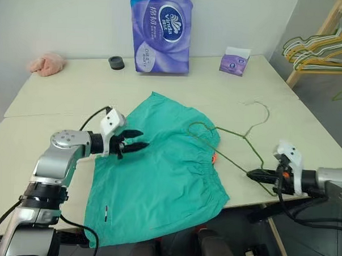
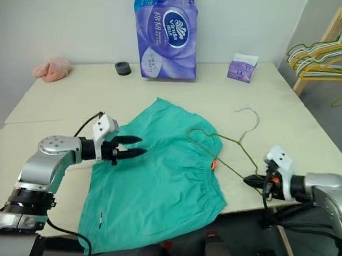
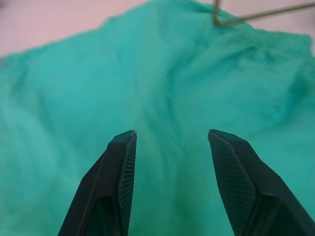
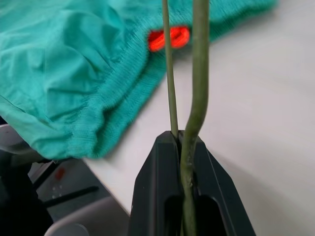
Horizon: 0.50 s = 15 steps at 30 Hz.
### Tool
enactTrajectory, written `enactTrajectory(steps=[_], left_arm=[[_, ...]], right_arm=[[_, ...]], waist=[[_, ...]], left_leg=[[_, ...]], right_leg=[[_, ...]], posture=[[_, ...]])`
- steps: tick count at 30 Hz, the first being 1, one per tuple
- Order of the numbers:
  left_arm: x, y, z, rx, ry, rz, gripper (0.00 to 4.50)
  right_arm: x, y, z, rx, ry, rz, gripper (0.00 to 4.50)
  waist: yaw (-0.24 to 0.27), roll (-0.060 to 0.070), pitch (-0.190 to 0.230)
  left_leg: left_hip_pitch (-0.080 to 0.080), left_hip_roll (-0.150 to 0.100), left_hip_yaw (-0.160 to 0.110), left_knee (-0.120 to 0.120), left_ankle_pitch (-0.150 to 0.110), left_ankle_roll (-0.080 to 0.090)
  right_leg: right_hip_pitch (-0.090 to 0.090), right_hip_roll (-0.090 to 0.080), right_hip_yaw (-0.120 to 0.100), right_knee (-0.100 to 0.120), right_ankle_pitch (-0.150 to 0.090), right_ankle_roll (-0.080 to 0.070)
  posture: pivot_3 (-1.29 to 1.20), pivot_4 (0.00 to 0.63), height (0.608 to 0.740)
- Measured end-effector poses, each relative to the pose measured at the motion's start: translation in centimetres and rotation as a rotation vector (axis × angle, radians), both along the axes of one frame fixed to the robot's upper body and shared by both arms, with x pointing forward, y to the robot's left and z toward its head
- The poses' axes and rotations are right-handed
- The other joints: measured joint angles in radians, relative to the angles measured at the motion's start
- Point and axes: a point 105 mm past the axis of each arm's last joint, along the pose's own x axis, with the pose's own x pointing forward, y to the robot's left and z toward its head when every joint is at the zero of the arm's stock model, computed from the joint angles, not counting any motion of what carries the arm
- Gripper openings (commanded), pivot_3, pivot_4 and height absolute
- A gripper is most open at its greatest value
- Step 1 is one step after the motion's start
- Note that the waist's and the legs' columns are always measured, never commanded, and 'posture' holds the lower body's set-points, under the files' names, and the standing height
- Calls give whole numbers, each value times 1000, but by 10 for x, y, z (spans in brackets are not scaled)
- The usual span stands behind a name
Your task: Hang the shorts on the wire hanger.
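**Shorts spread on the desk, hanger corner pinched by the right gripper**

Shorts (image 1: 157,173) lie flat on the cream desk (image 1: 70,95), teal fabric spread wide, with the lower hem hanging just over the near edge and a small white mark near that hem. The gathered waistband faces the robot's right side. The wire hanger (image 1: 238,143) rests partly on the waistband, with one bent end lying on the fabric and its pale hook (image 1: 261,112) on bare desk beyond. A small orange spot (image 4: 170,38) shows beside the waistband. The right gripper (image 1: 258,176) is clamped together on the hanger's near corner at the desk edge. The left gripper (image 1: 133,144) hovers over the left part of the shorts, fingers (image 3: 120,162) apart, nothing between them.
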Motion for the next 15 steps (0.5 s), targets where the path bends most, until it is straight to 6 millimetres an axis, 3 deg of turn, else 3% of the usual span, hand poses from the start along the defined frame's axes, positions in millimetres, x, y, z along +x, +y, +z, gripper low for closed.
enactTrajectory(steps=[4, 9, 15], left_arm=[[-7, -11, 5, 6, -25, -87, 2436], [-13, -22, -1, 30, -14, -165, 2436], [-14, -28, -3, 46, -15, -201, 2436]], right_arm=[[-25, -23, -13, 29, 95, -135, 0], [-55, -32, -27, 49, 204, -196, 0], [-63, -25, -20, 78, 211, -163, 0]], waist=[[-4, 0, 0], [-19, 0, 0], [-36, -1, 0]], left_leg=[[4, 0, 2, 0, 0, 0], [4, 0, 2, -1, 0, 0], [4, 0, 2, -1, 0, 0]], right_leg=[[3, 1, 2, 0, -2, 3], [3, 4, 2, 0, -2, 3], [3, 5, 2, -1, -2, 3]], posture=[[-258, 137, 740], [-272, 142, 740], [-268, 143, 740]])
